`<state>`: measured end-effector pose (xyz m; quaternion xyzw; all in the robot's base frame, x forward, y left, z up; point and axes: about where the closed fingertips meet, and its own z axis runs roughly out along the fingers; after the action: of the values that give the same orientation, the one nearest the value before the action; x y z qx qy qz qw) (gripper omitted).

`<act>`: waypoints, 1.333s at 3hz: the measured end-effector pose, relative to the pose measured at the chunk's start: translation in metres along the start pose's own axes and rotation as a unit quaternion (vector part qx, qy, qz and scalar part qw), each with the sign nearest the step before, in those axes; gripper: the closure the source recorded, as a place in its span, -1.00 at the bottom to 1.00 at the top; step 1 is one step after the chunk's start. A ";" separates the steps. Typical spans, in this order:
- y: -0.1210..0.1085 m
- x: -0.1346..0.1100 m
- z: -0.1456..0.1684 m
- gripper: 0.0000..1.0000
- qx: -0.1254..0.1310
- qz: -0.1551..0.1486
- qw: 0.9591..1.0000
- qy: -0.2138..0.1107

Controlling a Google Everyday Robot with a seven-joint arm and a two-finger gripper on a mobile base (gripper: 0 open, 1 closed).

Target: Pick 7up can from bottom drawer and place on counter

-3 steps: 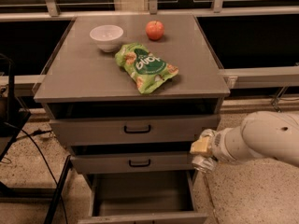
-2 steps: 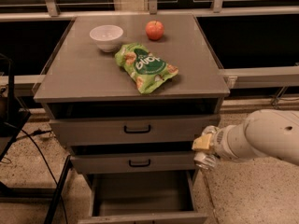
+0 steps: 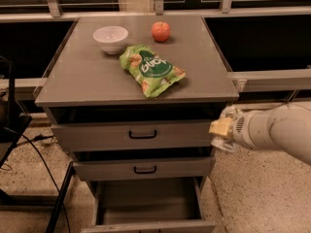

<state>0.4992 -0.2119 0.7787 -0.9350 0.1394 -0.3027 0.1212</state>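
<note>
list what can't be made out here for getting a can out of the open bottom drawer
1. Camera view: the can shows only partly, held in the gripper; the wide, shallow grey bottom drawer is cut by the lower edge in front and covered by the grey middle drawer behind.
2. Camera view: the pale gripper sits just right of the grey top drawer; its white arm runs off the right edge.

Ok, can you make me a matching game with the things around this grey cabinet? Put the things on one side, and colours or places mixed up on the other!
Things:
1. apple
2. snack bag
3. bottom drawer
4. gripper

Colour, place or state:
A. pulled open
B. red
C. out to the right of the top drawer
D. green

Pairs: 1-B, 2-D, 3-A, 4-C
</note>
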 end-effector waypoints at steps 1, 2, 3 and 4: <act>-0.006 0.028 -0.018 1.00 0.003 -0.016 0.998 0.058; -0.013 0.050 -0.027 1.00 0.019 -0.035 0.992 0.116; -0.030 0.068 -0.034 1.00 0.050 -0.071 0.981 0.173; -0.043 0.081 -0.041 1.00 0.072 -0.075 0.974 0.203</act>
<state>0.5462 -0.2053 0.8672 -0.8506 0.0690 -0.5037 0.1340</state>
